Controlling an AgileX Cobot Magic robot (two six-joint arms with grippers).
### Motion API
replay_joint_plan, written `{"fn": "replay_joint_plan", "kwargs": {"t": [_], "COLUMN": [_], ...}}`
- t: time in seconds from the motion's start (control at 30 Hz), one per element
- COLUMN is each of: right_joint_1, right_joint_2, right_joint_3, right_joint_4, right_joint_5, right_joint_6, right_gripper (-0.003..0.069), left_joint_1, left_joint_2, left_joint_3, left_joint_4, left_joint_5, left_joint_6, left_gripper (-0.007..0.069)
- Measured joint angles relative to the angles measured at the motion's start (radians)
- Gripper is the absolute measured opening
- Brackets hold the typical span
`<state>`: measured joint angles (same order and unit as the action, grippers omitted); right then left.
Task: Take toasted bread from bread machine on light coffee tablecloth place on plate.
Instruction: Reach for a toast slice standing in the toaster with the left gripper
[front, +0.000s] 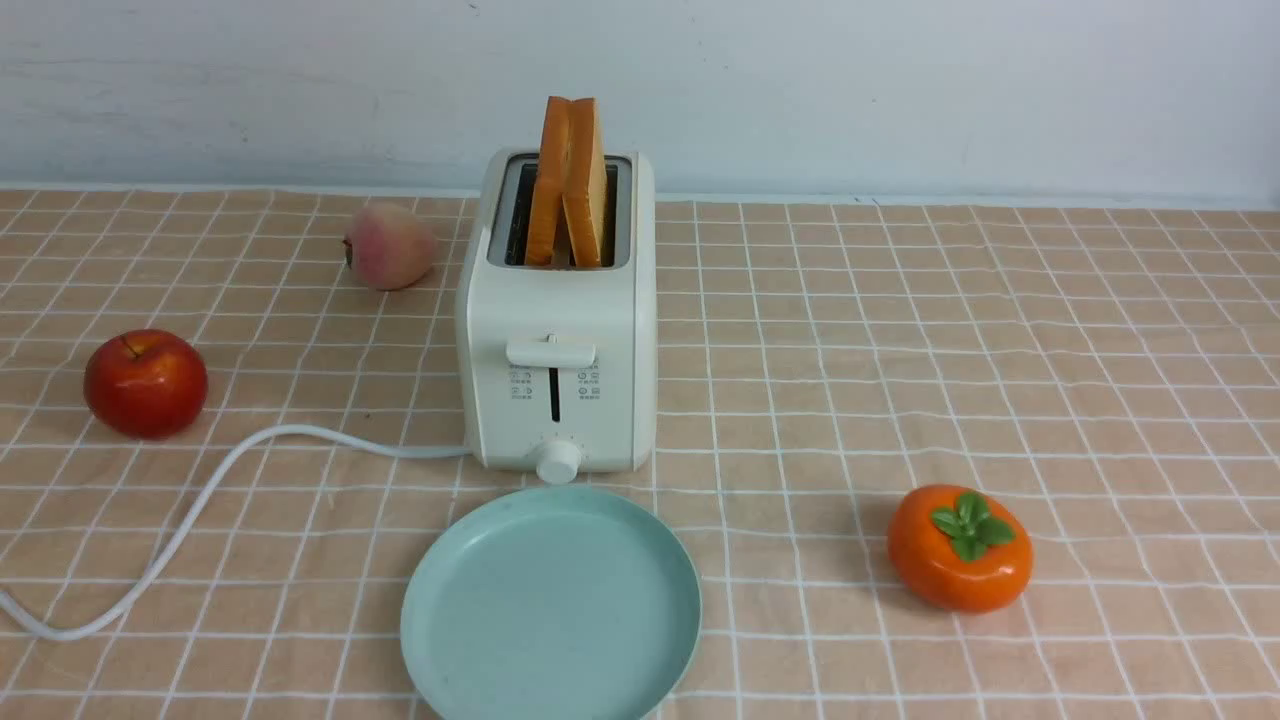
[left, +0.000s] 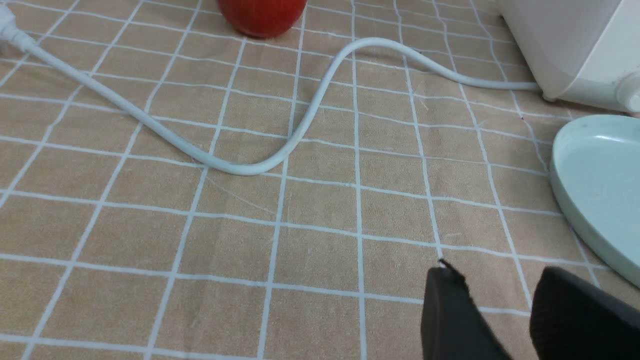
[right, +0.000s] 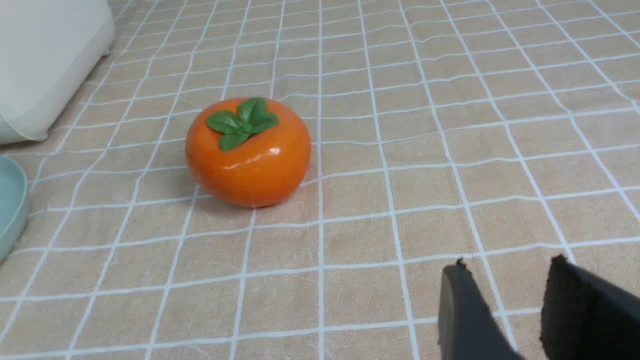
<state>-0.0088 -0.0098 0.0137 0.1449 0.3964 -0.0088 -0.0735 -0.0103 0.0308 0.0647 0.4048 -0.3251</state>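
Toast (front: 583, 185) leans together in the toaster (front: 560, 320), both grippers (left: 492, 295) gape empty, and a clumsy pinch could snag both slices!

Two slices of toast (front: 571, 185) stand in the white toaster (front: 560, 330), leaning together at their tops, near the tablecloth's (front: 800, 420) far edge. Just in front lies a mint-teal plate (front: 553, 605), partly cut off at the near side. A pinkish fruit (front: 390, 246), a red apple (front: 146, 384) and a white cord (front: 215, 485) lie left; an orange persimmon (front: 960, 549) sits right.
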Motion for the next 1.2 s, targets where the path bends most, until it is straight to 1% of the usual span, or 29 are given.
{"fn": "replay_joint_plan", "kwargs": {"t": [0.53,0.7,0.83,0.93,1.0,1.03,1.1,1.13,1.17,1.2], "right_joint_1": [0.0,0.0,0.0,0.0,0.0,0.0,0.0,0.0,0.0,0.0], "right_joint_2": [0.0,0.0,0.0,0.0,0.0,0.0,0.0,0.0,0.0,0.0], "right_joint_3": [0.0,0.0,0.0,0.0,0.0,0.0,0.004,0.004,0.009,0.011], "right_joint_4": [0.0,0.0,0.0,0.0,0.001,0.004,0.083,0.094,0.183,0.254], "right_joint_5": [0.0,0.0,0.0,0.0,0.0,-0.001,-0.03,-0.03,-0.054,-0.071], "right_joint_6": [0.0,0.0,0.0,0.0,0.0,0.0,0.023,0.023,0.053,0.07], "right_gripper": [0.024,0.024,0.024,0.024,0.024,0.024,0.024,0.024,0.024,0.024], "left_joint_1": [0.0,0.0,0.0,0.0,0.0,0.0,0.0,0.0,0.0,0.0], "left_joint_2": [0.0,0.0,0.0,0.0,0.0,0.0,0.0,0.0,0.0,0.0], "left_joint_3": [0.0,0.0,0.0,0.0,0.0,0.0,0.0,0.0,0.0,0.0], "left_joint_4": [0.0,0.038,0.043,0.01,-0.039,-0.045,-0.142,-0.142,-0.197,-0.226], "left_joint_5": [0.0,-0.003,-0.023,-0.074,-0.124,-0.124,-0.189,-0.194,-0.221,-0.238], "left_joint_6": [0.0,0.0,0.0,0.0,0.0,0.0,0.0,0.0,0.0,0.0], "left_gripper": [0.0238,0.0238,0.0238,0.0238,0.0238,0.0238,0.0238,0.0238,0.0238,0.0238]}}
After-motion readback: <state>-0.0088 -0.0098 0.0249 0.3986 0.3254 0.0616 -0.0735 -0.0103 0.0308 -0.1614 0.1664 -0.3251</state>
